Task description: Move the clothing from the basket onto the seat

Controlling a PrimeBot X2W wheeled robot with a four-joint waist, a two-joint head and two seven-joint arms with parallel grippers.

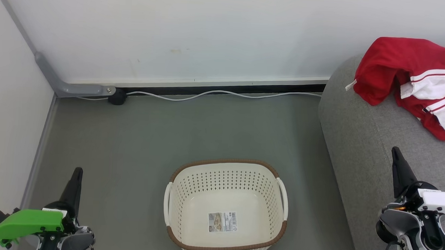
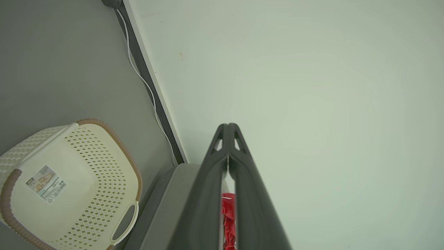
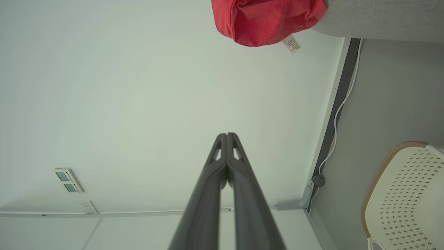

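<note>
Floor (image 1: pixel 131 143): basket (image 1: pixel 221 161) upright, long axis L-R; clothing (image 1: pixel 390 61) on seat (image 1: pixel 357 138); L gripper (image 2: pixel 228 125), R gripper (image 3: pixel 227 134) pressed together.

Clothing (image 1: pixel 416 77): red with white stripes and panels. Basket (image 1: pixel 225 185): cream-white, perforated, brown rim. Seat (image 1: pixel 357 138): light grey. Floor (image 1: pixel 139 136): grey. Cable (image 1: pixel 216 94): white.

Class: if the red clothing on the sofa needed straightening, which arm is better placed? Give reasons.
Likely right: the right claw is by the sofa, nearer the clothing; the left claw is over the floor, beyond the basket. Both are shut.
</note>
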